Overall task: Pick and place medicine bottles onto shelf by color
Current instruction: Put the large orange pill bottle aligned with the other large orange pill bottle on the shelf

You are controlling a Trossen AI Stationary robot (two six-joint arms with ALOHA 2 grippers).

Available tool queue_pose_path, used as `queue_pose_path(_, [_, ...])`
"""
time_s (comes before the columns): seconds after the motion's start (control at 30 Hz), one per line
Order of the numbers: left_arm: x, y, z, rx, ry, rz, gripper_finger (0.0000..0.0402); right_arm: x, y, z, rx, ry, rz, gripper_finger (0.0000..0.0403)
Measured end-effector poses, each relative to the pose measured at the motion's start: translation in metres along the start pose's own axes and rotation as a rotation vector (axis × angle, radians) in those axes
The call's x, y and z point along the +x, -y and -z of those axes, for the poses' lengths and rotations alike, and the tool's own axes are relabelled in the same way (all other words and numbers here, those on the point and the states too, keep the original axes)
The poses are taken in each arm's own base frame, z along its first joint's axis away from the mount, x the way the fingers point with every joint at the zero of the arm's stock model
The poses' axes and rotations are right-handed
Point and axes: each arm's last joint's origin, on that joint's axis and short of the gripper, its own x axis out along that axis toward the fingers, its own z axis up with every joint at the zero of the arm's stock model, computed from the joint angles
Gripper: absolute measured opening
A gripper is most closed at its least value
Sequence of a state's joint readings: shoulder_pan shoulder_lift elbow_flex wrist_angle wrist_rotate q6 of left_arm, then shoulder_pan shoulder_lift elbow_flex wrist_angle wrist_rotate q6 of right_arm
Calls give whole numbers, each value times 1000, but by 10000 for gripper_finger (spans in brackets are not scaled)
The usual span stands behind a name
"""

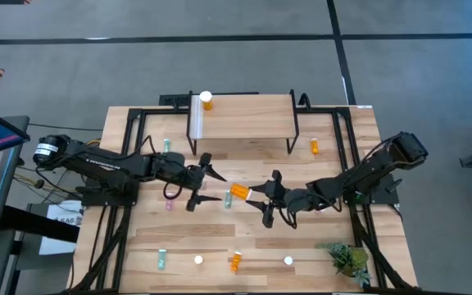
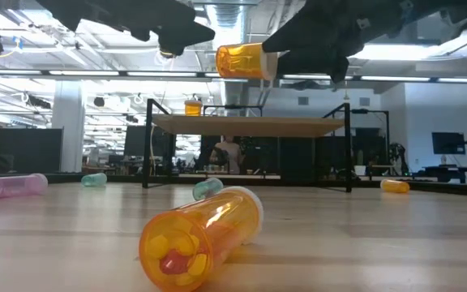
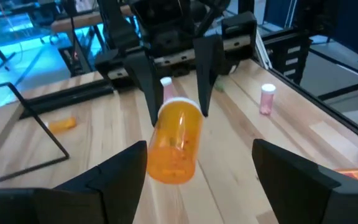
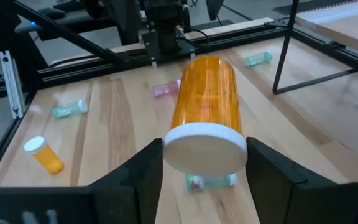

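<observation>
Orange bottle [image 1: 239,192] unlabelled, clamped by its white cap in right tool [image 1: 260,197], left tool [image 1: 206,184] wide.

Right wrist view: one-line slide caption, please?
Right tool holds a wide orange bottle by its white lid above the table, facing the open left tool.

Two dark jointed arms are being shown, black cables looping beside tapered black fingers [image 1: 206,170], a white-ringed joint behind.
</observation>
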State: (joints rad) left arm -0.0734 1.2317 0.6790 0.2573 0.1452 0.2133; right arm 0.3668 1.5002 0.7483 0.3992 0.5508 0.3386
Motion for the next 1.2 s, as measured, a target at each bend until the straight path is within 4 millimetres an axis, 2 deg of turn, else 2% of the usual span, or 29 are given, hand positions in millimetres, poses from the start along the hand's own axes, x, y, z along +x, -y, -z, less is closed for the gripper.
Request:
queue_pose_path(0.2, [20,0,9,-9,32,54,278,0,1,-1,-1,4,1,207])
queue_pose_path(0.53, [50,-12,15,-42,-40,22,278,-2,-4,1,-10,-1,-21,207])
queue_pose_path(0.73, [50,-12,18,-36,-80,31,276,-3,-5,1,-11,-2,-25,207])
queue_pose_path(0.9, [50,-12,17,-33,-74,30,248,-3,-5,1,-10,-1,-25,207])
queue_pose_path(1.2, [50,-12,17,-31,-73,33,164,-3,-5,1,-13,-1,-26,207])
